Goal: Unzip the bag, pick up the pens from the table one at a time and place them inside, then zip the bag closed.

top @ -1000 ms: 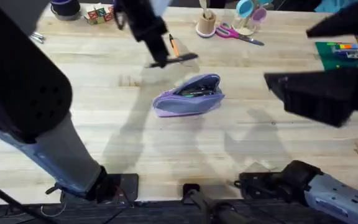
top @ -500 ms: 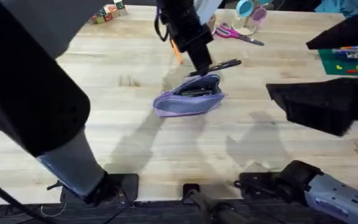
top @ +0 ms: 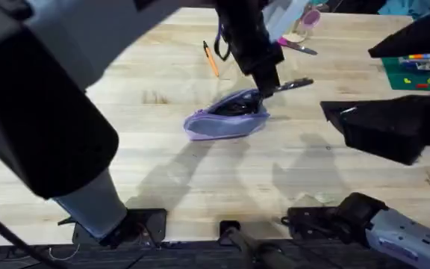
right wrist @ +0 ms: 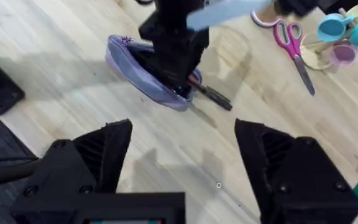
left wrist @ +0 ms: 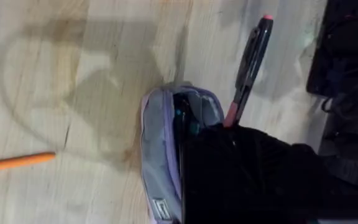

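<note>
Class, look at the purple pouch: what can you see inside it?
The bag is unzipped; dark items show through its opening. The left gripper, holding the black pen, covers part of the opening, so the rest is hidden.

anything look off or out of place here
Nothing looks damaged or spilled. The left gripper holds the black pen crosswise at the end of the open bag, most of it sticking out sideways rather than pointing into the opening. The orange pen lies on the table.
</note>
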Robot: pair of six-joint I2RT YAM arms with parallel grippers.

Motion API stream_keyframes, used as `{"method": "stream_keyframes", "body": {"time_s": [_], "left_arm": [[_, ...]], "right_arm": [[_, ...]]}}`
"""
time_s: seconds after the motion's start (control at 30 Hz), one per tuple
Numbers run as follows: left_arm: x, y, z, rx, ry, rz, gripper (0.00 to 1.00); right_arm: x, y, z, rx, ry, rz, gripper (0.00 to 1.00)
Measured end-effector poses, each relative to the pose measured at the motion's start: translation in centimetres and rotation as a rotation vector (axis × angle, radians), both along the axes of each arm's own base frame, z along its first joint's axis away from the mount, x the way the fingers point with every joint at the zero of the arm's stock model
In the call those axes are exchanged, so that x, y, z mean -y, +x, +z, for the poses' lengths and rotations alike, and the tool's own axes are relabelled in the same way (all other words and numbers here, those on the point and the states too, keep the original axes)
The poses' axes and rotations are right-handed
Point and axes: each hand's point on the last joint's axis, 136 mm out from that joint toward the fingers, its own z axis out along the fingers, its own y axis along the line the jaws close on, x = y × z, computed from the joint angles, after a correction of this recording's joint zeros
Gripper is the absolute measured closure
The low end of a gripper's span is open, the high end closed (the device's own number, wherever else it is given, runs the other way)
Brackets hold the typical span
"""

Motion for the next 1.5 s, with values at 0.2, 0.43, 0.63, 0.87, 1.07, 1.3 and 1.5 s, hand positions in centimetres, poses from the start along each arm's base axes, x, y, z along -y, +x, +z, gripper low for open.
{"method": "stream_keyframes", "body": {"time_s": [0.2, 0.43, 0.63, 0.87, 1.07, 1.3, 1.5], "left_arm": [[0.0, -0.2, -3.2, -0.016, 0.044, 0.025, 0.958], [-2.2, -0.5, -5.7, -0.022, 0.165, 0.054, 0.958], [-4.7, -2.2, -8.6, -0.078, 0.285, 0.055, 0.958], [-5.8, -2.7, -9.4, -0.09, 0.337, 0.054, 0.958], [-5.7, -2.1, -9.5, -0.057, 0.339, 0.059, 0.45], [-5.9, -1.4, -9.7, -0.025, 0.354, 0.067, 0.007], [-5.9, -1.4, -9.7, -0.024, 0.353, 0.068, 0.007]], "right_arm": [[0.0, 0.0, 0.0, 0.003, -0.005, 0.006, 0.005], [0.0, 0.0, 0.0, 0.006, -0.01, 0.01, 0.004], [0.0, 0.0, 0.0, 0.009, -0.014, 0.012, 0.006], [0.0, 0.1, 0.1, 0.016, -0.011, 0.013, 0.005], [-0.1, 0.2, 0.3, 0.023, -0.007, 0.014, 0.005], [-0.2, 0.5, 0.5, 0.035, 0.002, 0.013, 0.006], [-0.3, 0.5, 0.5, 0.035, 0.002, 0.013, 0.005]]}}
